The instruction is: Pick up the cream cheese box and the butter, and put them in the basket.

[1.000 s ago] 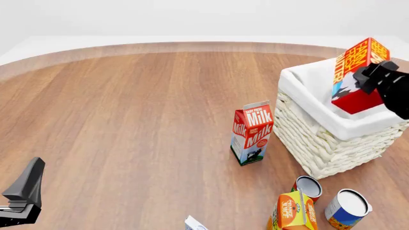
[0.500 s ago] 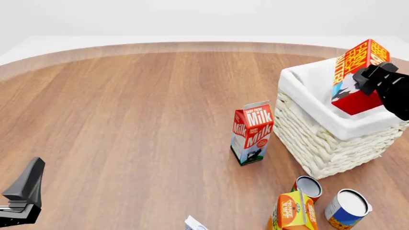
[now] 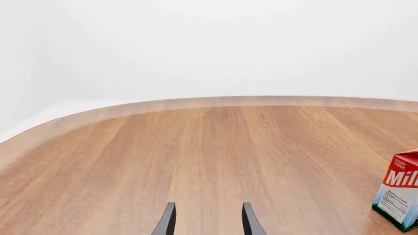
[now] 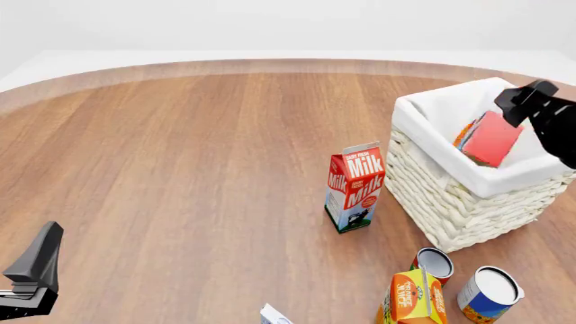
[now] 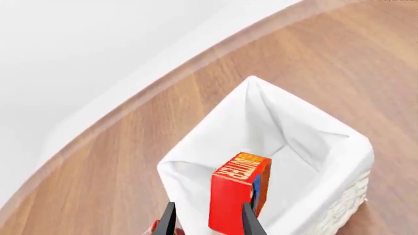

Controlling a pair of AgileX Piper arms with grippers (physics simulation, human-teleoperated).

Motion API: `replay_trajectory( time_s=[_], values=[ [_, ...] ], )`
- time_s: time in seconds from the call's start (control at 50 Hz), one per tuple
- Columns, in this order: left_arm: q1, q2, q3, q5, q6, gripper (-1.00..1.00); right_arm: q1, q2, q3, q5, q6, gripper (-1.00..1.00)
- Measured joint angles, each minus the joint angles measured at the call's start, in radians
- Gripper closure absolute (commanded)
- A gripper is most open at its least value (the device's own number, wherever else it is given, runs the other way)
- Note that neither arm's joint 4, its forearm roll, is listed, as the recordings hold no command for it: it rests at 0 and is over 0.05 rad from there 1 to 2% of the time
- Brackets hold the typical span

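Note:
The red butter box [image 4: 490, 138] lies tilted inside the white wicker basket [image 4: 423, 135], free of any grip. My right gripper [image 4: 524, 101] is open above the basket's far right corner. In the right wrist view the butter [image 5: 238, 193] stands in the cloth-lined basket [image 5: 196, 164] below the spread fingers [image 5: 169, 221]. Only a corner of the white and pale-blue cream cheese box [image 4: 274, 316] shows at the front edge. My left gripper [image 4: 34, 273] is open and empty at the front left, also open in the left wrist view [image 3: 207, 221].
A red-and-white milk carton [image 4: 354, 187] stands just left of the basket, and shows in the left wrist view [image 3: 398, 196]. An orange juice carton [image 4: 411, 297] and two cans [image 4: 434, 263] [image 4: 489, 293] stand in front of the basket.
My right gripper has opened and let go of the butter, which dropped from above the rim down into the basket. The left arm has not moved.

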Motion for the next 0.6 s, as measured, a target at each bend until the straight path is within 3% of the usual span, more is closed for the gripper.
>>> replay_trajectory(
  time_s=[0.3, 0.6],
  values=[
    [0.000, 0.000, 0.000, 0.000, 0.000, -1.00, 0.005, -0.007, -0.008, 0.001, 0.000, -1.00],
    [0.000, 0.000, 0.000, 0.000, 0.000, -1.00, 0.081, -0.024, -0.079, 0.072, -0.054, -1.00]
  ],
)
